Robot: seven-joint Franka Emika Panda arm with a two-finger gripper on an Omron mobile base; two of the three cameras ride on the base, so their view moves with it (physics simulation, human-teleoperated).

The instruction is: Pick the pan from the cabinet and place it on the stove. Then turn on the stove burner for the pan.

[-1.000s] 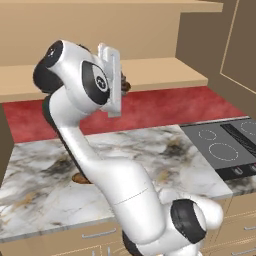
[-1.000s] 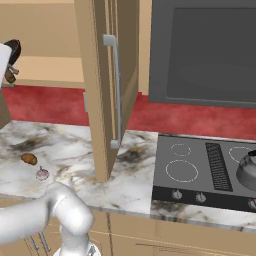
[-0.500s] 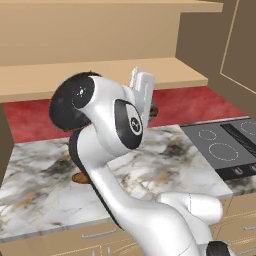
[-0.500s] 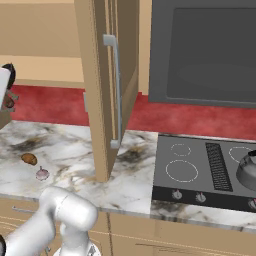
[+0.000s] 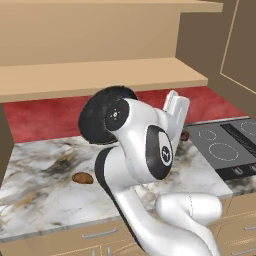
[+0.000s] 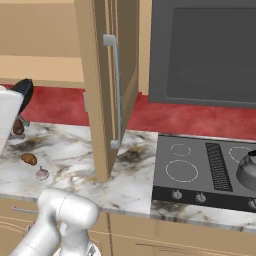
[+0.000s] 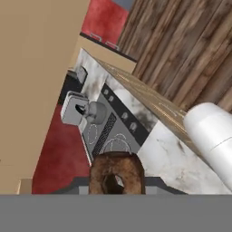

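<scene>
Hand view shows the gripper point(image 7: 116, 183) with its two dark tips nearly closed around a brown, ring-shaped end piece, which I take to be the handle of the pan point(image 7: 116, 171). You can make out the dark bowl of the pan behind the wrist in the left base view, hanging from that grip. Held only at the handle's end, the pan could swivel or slip if you swing fast. The hand hangs over the marble counter point(image 6: 75, 150), left of the open cabinet door point(image 6: 100, 100), which stands between you and the stove point(image 6: 200, 186); a straight sweep could clip its edge. A kettle point(image 6: 247, 170) occupies the right side, so aim for the free front-left burner point(image 6: 181, 171) and match the knob point(image 6: 176, 195) to it.
</scene>
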